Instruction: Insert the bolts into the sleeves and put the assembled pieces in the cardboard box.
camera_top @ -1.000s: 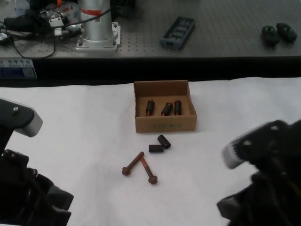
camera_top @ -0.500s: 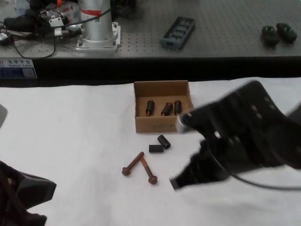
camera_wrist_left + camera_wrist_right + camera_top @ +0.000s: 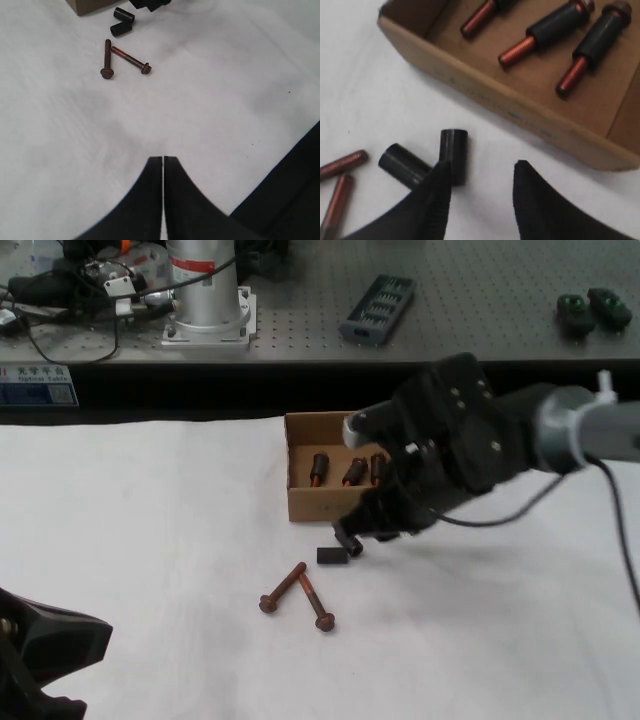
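Right tool (image 3: 483, 169), parted, hovers beside a sleeve (image 3: 454, 150).

A white cloth (image 3: 150, 520) covers the near part of the bench, wrinkled in soft folds, and behind it runs a dark front edge (image 3: 300, 385) with a blue label (image 3: 37, 385) stuck on at the far left. Beyond that edge lies a grey metal board (image 3: 480, 310) dotted with rows of small holes. On this board a silver metal column (image 3: 205, 285) with a red band stands on a pale base plate (image 3: 210, 332), a tangle of cables (image 3: 50, 300) lies just beside it at the left, a blue-grey ribbed tray (image 3: 378, 307) sits tilted near the middle, and two dark green-topped pieces (image 3: 592, 310) rest side by side, touching, at the far right.
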{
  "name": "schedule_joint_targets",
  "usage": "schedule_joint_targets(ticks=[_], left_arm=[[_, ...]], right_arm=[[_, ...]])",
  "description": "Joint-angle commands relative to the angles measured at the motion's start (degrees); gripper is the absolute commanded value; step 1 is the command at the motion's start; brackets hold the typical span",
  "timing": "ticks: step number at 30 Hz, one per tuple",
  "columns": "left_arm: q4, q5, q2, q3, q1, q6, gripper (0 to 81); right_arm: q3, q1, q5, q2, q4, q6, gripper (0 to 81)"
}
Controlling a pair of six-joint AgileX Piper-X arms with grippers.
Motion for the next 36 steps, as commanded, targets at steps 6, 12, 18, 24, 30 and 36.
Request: schedule_joint_targets(ticks=[6, 12, 18, 24, 30, 36], left_arm=[[0.2, 0.1, -0.4, -0.2, 0.0, -0.5, 0.6], [0.2, 0.1, -0.4, -0.2, 0.0, 0.8, 0.6], [0.2, 0.1, -0.4, -0.2, 0.0, 0.8, 0.6], [0.2, 0.1, -0.4, -0.2, 0.0, 0.8, 0.6], [0.2, -0.4, -0.4, -0.2, 0.0, 2.4, 0.6], [0.2, -0.8, -0.4, -0.2, 0.0, 3.3, 0.6]], right_arm=[[-8.1, 0.4, -0.5, 4.9, 2.5, -0.7, 27.6], [-8.1, 0.7, -0.5, 5.5, 6.3, -0.8, 27.6], [-8.1, 1.3, -0.2, 6.6, 5.9, -3.8, 27.6], [-8.1, 1.5, 0.0, 8.6, 4.3, -5.5, 27.6], [-8.1, 1.5, 0.0, 10.3, 5.1, -5.7, 27.6], [-8.1, 1.5, 0.0, 10.1, 5.7, -5.7, 14.5]])
